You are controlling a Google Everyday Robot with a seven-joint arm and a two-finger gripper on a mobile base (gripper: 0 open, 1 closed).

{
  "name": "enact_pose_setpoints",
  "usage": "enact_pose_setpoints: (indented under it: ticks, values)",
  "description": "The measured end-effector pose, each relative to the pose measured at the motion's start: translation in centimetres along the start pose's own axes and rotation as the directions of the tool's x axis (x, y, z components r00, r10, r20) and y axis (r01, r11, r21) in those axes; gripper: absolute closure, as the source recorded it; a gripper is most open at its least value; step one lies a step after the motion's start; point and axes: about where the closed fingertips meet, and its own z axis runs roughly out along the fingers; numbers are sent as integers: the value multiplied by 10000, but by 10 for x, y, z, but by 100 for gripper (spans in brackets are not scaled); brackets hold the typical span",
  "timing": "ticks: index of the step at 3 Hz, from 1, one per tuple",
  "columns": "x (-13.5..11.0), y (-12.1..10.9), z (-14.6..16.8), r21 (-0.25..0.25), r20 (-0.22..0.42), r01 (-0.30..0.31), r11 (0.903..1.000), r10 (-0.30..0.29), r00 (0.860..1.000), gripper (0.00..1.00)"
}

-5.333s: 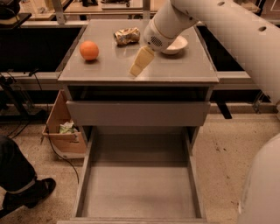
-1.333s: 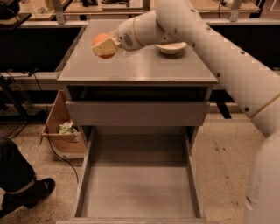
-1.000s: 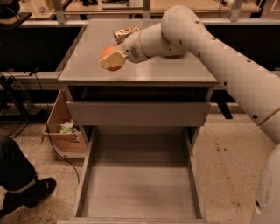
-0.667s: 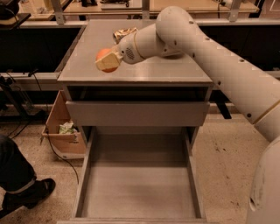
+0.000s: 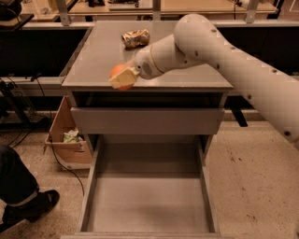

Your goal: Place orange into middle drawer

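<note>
Your pincer (image 5: 122,79) pinches the round, matte orange (image 5: 117,71) over the grey table (image 5: 93,56) edge; flat-floored metal drawer (image 5: 149,203) open below.

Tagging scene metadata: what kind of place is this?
Likely a lab or workshop: grey metal drawer cabinet, workbenches behind, cardboard box on the floor. The gripper holds the orange at the cabinet top's front edge.

One orange (image 5: 116,71), two drawers (image 5: 91,186), one claw (image 5: 123,80) above them

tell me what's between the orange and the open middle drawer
Camera view: the gripper holds the orange; the shut upper drawer lies between it and the middle drawer.
</note>
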Motion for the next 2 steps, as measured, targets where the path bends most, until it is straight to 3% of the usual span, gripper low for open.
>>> enact_pose_setpoints:
  ticks: [1, 2]
  values:
    - [61, 32, -42, 264, -1171, 473, 9985, -439, 9921, 100]
    - [137, 53, -82, 593, -2039, 817, 9949, -681, 9766, 100]
